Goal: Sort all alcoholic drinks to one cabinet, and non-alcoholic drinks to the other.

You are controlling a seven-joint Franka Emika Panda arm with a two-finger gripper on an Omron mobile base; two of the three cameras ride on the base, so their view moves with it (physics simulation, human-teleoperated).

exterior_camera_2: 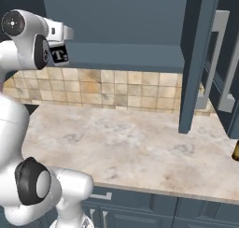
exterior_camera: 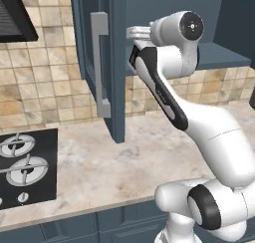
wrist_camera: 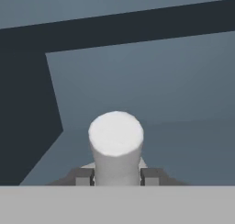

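A white robot arm lifts the liquor bottle (exterior_camera_2: pixel 59 55) into the open wall cabinet (exterior_camera_2: pixel 140 56), the pincer (wrist_camera: pixel 116 176) clenched on the bottle's neck just under its white cap (wrist_camera: pixel 115 133). In the hand view the cap stands directly ahead of the pincer, one dark fingertip (wrist_camera: pixel 82 176) pressed to either side of the neck, with the cabinet's slate-blue interior beyond it. From the right base view the bottle's black label with its white "T" shows just beside the wrist, level with the cabinet shelf. The open cabinet door (exterior_camera: pixel 102 62) with its long grey bar handle (exterior_camera: pixel 101 65) hangs off to the pincer's side, and the marble worktop (exterior_camera_2: pixel 126 147) lies well below it.

The bottle looks like rigid glass, probably heavy for its size, smooth, and breakable if dropped. Held high at the narrow neck, the body could swing beneath the pincer, so setting the base squarely on the shelf before letting go seems wise. A brown bottle (exterior_camera_2: pixel 236 150) stands far off along the worktop.
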